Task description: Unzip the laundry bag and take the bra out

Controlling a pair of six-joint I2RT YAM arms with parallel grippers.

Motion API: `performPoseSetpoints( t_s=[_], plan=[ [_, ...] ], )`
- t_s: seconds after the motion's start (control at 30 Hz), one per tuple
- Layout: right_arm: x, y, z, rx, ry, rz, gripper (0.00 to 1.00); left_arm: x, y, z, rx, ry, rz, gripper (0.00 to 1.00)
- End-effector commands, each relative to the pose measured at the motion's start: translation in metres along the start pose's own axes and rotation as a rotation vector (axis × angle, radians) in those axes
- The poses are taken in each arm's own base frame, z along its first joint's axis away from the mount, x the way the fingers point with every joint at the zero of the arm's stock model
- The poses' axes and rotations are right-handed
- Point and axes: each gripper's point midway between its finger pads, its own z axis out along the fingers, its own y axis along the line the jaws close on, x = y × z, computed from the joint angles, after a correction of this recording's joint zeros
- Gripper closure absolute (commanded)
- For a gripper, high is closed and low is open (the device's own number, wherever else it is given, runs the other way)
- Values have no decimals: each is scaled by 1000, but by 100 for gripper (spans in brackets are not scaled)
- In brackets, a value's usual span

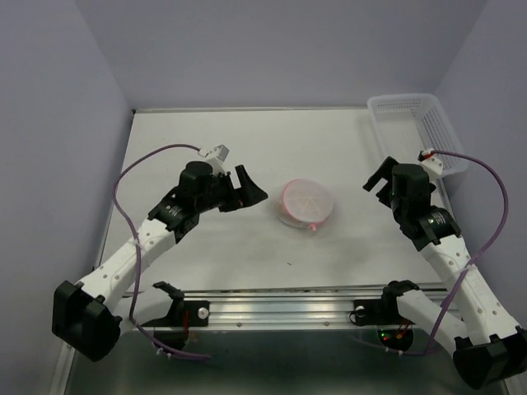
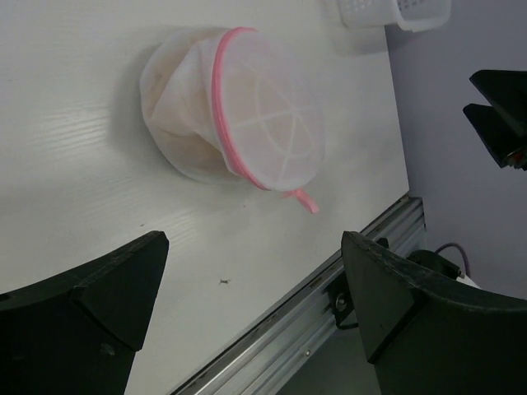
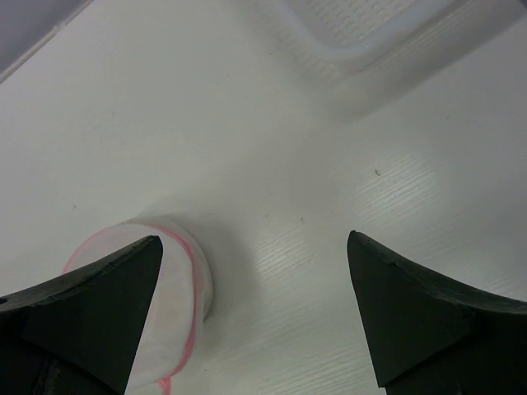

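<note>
The laundry bag (image 1: 306,203) lies zipped near the middle of the white table, a round white mesh pouch with a pink zipper rim. In the left wrist view the laundry bag (image 2: 239,115) lies tilted, its pink pull tab (image 2: 303,200) pointing toward the table's near edge. A faint peach tint shows through the mesh; the bra itself is hidden. My left gripper (image 1: 251,189) hovers open just left of the bag, apart from it. My right gripper (image 1: 377,183) hangs open to the bag's right. Both the left gripper (image 2: 255,239) and the right gripper (image 3: 255,240) hold nothing. The laundry bag (image 3: 177,288) sits beside the right gripper's left finger.
A white lattice plastic basket (image 1: 412,123) stands at the back right corner, also seen as the basket (image 2: 387,12) and the basket (image 3: 354,33). A metal rail (image 1: 280,309) runs along the table's near edge. Purple walls close in the sides and back.
</note>
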Motion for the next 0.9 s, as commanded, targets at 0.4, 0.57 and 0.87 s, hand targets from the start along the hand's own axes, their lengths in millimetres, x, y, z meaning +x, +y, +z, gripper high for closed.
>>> performPoseSetpoints(
  t_s=[0.4, 0.57, 0.87],
  plan=[
    [9, 25, 12, -82, 29, 51, 0, 32, -43, 103, 166, 217, 59, 14],
    [16, 31, 16, -97, 65, 38, 0, 41, -31, 123, 136, 259, 42, 19],
    [27, 25, 20, -95, 87, -17, 0, 52, -28, 138, 121, 284, 7, 44]
  ],
)
